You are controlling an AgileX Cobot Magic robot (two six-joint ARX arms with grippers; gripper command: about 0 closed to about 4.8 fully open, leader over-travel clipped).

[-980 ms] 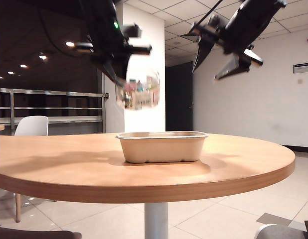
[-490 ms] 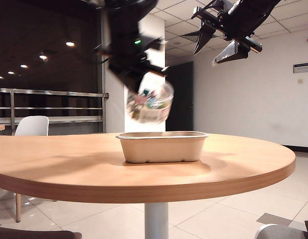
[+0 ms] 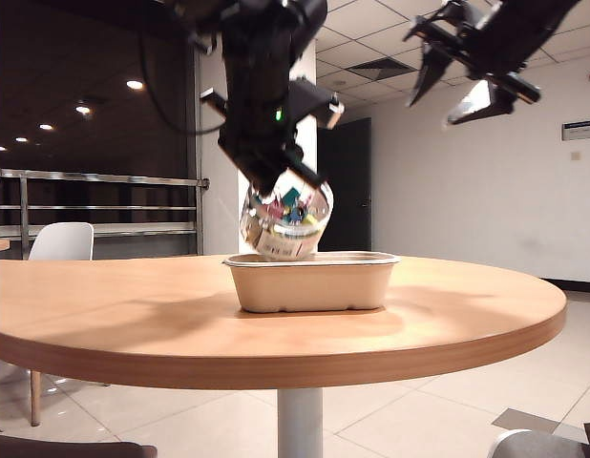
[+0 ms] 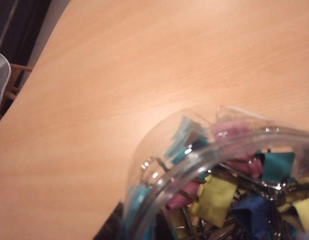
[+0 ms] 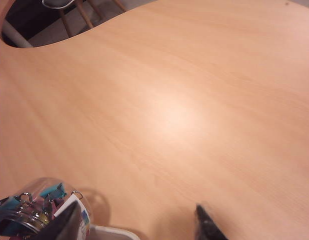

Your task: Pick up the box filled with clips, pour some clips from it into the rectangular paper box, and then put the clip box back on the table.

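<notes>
Clear plastic jar: your box filled with clips (image 3: 286, 221) hangs tilted in the air, its lower edge just above the left end of the rectangular paper box (image 3: 310, 281); whether the two touch cannot be told from the exterior view.
Jar contents: the clips (image 4: 229, 187) are pink, teal, yellow and blue, packed against the jar's wall and rim in the left wrist view; all those visible are inside the jar.
Jar label: a white label faces down and toward the exterior camera.
Left gripper: your left gripper (image 3: 276, 176) is clamped on the jar from above, with the arm reaching down over the tray's left end.
Right gripper: your right gripper (image 3: 457, 86) is high at the upper right of the exterior view, well apart from jar and tray, jaws spread and carrying nothing.
Right wrist view: both fingertips (image 5: 69, 222) frame bare tabletop, with the jar and a corner of the tray's rim at the picture's edge.
Tray: it stands upright near the middle of the table (image 3: 133, 305); its inside is hidden from every view.
</notes>
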